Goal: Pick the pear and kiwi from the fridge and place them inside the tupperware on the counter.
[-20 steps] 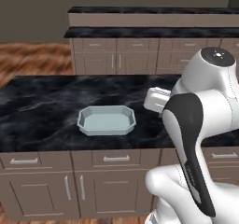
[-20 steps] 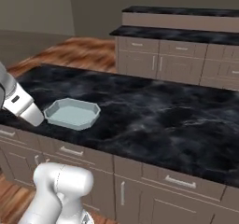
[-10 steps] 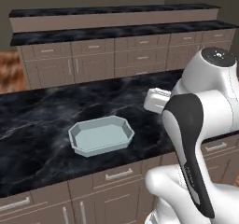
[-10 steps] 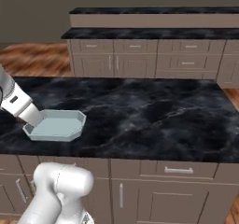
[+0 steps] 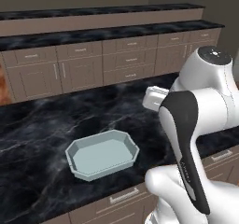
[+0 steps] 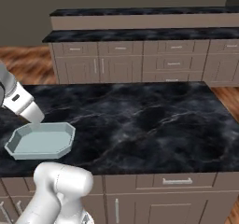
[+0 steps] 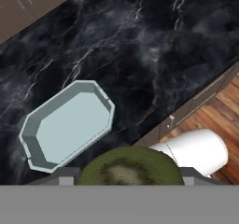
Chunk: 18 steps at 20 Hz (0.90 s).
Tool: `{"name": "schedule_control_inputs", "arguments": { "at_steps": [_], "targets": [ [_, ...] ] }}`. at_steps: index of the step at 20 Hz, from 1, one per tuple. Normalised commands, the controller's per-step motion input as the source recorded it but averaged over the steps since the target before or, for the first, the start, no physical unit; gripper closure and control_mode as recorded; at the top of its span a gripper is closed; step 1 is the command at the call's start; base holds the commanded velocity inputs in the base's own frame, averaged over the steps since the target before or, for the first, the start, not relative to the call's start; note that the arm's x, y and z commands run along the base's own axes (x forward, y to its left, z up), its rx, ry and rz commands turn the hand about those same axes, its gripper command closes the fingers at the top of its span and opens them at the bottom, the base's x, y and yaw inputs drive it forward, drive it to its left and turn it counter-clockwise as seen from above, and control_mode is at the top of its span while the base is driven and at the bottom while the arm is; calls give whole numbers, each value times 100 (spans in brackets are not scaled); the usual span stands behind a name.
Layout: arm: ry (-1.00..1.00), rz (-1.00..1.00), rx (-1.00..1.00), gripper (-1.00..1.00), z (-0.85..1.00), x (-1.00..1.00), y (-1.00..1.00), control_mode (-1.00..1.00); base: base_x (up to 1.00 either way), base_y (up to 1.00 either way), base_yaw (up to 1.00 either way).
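A brown-olive kiwi (image 7: 130,167) sits between the two dark fingertips of my gripper (image 7: 130,177), which is shut on it. Up and to the left of the kiwi in the hand view lies the pale blue-grey tupperware (image 7: 70,125), with nothing inside. It rests on the black marble counter (image 7: 140,45). From the base, the tupperware (image 5: 102,154) (image 6: 41,140) is near the counter's (image 5: 37,125) (image 6: 149,120) front edge, with my white arm rising beside it. The pear and the fridge are out of view.
A second row of beige cabinets (image 5: 116,64) (image 6: 140,64) with a black top runs along the back. Wooden floor (image 6: 28,64) (image 7: 219,106) lies beyond the counter's edges. Drawer handles (image 6: 176,181) line the front below the counter.
The whole scene has shifted in both base views, so the base has turned to the right and moved closer to the counter. The tupperware has not moved on the counter, and the gripper keeps its hold.
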Motion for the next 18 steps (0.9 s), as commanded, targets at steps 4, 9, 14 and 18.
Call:
{"name": "schedule_control_inputs", "arguments": {
  "at_steps": [4, 9, 14, 18],
  "targets": [
    [0, 0, 0, 100, 0, 0, 0, 100, 23, 38, 25],
    [0, 9, -24, 100, -40, 20, 13, -100, 0, 0, 0],
    [4, 24, -37, 100, -81, 1, 18, -100, 0, 0, 0],
    [12, 30, -26, 100, -66, 18, 25, -100, 0, 0, 0]
  ]
}}
